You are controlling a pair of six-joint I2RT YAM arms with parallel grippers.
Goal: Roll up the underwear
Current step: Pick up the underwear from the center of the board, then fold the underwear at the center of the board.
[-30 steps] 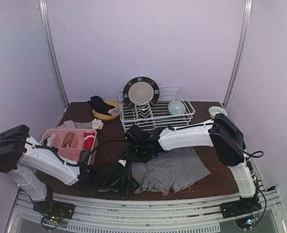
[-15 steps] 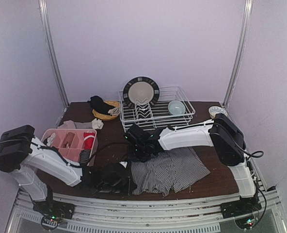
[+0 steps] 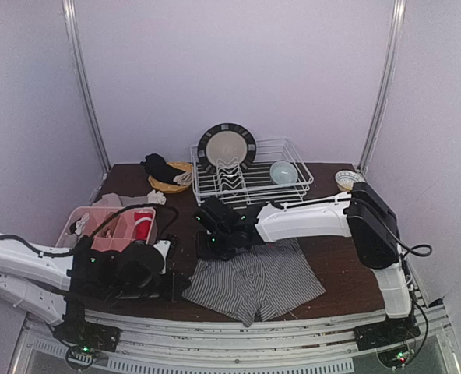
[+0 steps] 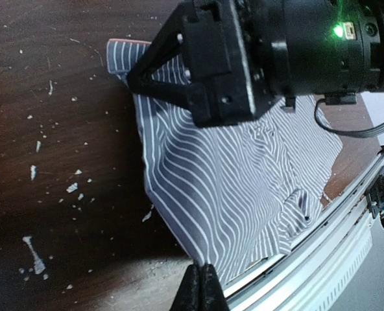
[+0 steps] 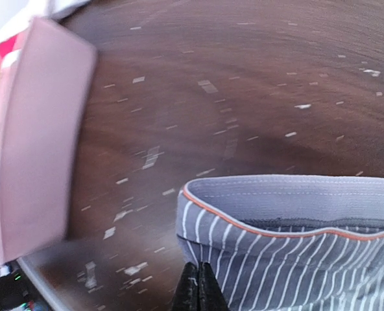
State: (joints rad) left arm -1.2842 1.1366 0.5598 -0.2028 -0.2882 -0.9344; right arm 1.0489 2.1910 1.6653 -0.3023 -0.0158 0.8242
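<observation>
The table (image 3: 339, 292) carries a wire dish rack (image 3: 302, 184) at the far side and a pink tray (image 3: 73, 226) at the left. The striped underwear (image 3: 254, 284) lies spread near the front edge, between the two arms.

The left arm has swung out toward the left over the last second, and the cloth has gone with it. Its near-left corner now reaches further left and the whole piece sits skewed, where before it lay squarer.

The right hand (image 5: 195, 285) is unchanged, closed on the cloth just under the grey, orange-piped waistband (image 5: 289, 194) at the far-left corner.

The left hand (image 4: 200, 290) was open a second ago. Now its fingers are pressed together at the near edge of the fabric, and it seems to have the hem pinched, though the tips hide the exact bite.

With both left corners gripped, the left side looks stretched taut between the hands. That reads as the set-up for a first fold or roll, and no roll has formed yet.
</observation>
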